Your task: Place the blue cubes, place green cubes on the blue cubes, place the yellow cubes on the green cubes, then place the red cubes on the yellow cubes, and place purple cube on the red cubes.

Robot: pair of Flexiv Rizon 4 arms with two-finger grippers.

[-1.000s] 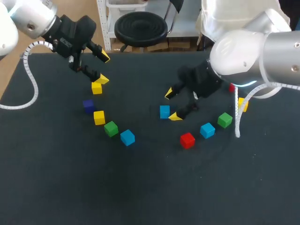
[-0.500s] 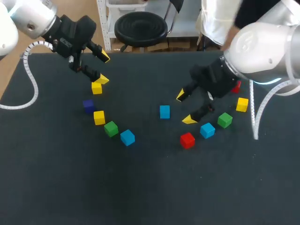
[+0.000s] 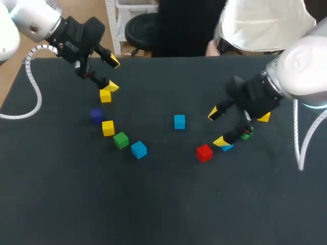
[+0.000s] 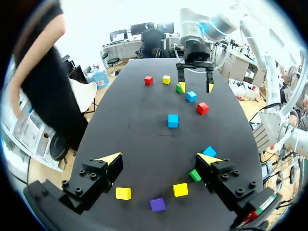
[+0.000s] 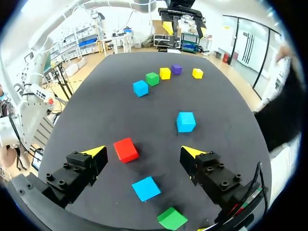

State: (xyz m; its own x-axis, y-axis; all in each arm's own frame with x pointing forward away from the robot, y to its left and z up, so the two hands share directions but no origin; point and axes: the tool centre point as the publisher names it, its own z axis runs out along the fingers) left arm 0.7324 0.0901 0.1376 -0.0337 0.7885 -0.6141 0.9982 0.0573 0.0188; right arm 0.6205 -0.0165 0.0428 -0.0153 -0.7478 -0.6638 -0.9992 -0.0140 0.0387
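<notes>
My left gripper (image 3: 112,74) hangs open at the far left, just beyond a yellow cube (image 3: 105,95). Nearer lie a purple cube (image 3: 96,115), a yellow cube (image 3: 108,127), a green cube (image 3: 121,140) and a blue cube (image 3: 138,149). One blue cube (image 3: 179,121) sits alone mid-table. My right gripper (image 3: 217,127) is open and empty at the right, above a red cube (image 5: 125,149) and a blue cube (image 5: 146,188). A green cube (image 3: 247,135) and a yellow cube (image 3: 264,118) are partly hidden behind its fingers.
A second red cube (image 4: 148,80) lies farthest from the left gripper, beside the yellow cube (image 4: 166,79). The black table (image 3: 153,204) has wide bare room along its near half and between the two cube groups.
My right arm has swung to the right and nearer, away from the lone blue cube, to above the red and blue cubes. The left arm has stayed where it was.
</notes>
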